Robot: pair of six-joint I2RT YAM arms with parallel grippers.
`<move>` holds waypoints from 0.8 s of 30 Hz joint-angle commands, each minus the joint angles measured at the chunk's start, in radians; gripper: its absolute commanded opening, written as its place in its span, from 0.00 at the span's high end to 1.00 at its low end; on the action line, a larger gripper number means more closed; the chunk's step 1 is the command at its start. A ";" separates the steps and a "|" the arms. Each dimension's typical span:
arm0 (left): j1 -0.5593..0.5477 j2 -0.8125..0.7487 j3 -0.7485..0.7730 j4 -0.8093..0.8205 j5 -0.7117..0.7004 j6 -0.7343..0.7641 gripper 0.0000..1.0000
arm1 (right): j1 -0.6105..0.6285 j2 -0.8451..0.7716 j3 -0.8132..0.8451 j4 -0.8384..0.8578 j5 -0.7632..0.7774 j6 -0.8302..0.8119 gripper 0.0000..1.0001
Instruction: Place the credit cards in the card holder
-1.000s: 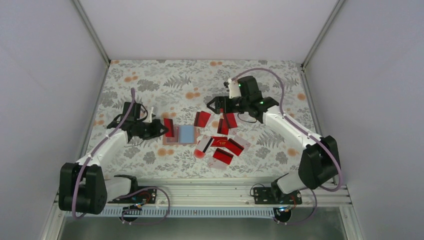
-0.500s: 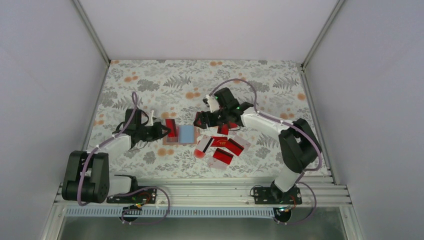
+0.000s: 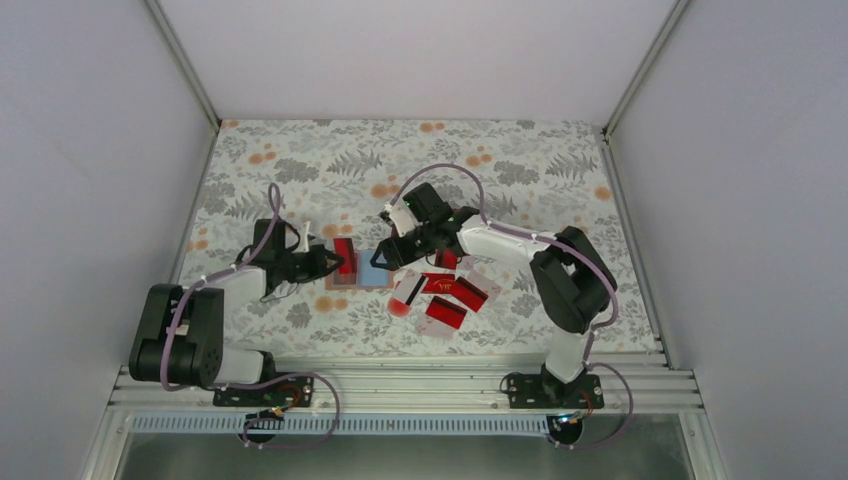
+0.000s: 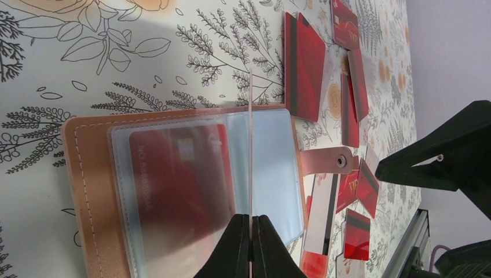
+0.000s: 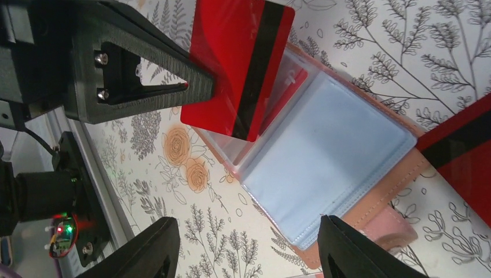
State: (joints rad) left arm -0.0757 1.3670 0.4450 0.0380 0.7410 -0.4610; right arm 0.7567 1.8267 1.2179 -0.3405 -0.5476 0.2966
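Note:
The tan card holder lies open on the floral table, pale blue sleeves up. It also shows in the left wrist view and the right wrist view, with one red card in its left sleeve. My left gripper is shut on a red card with a black stripe, held on edge over the holder's middle. That card is a thin pale line above my shut fingertips. My right gripper is open and empty just above the holder's right sleeves.
Several loose red cards lie right of the holder, some with black stripes or gold lettering, and more show in the left wrist view. The holder's strap with its stud points toward them. The two grippers are close together.
My right arm has swung left from above the loose cards to over the holder's right half. My left gripper has come down a little with its card.

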 commanded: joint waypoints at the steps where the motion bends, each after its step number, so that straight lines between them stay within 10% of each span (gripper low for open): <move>1: 0.000 0.017 -0.004 0.054 0.025 0.006 0.98 | 0.016 0.052 0.044 -0.021 -0.008 -0.039 0.40; 24: -0.027 0.089 -0.018 0.114 0.052 -0.011 0.98 | -0.011 0.135 -0.022 -0.014 0.063 -0.042 0.63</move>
State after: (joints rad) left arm -0.0986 1.4387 0.4400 0.1013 0.7689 -0.4698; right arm 0.7513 1.9392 1.2133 -0.3805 -0.4858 0.2600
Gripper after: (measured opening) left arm 0.028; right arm 0.375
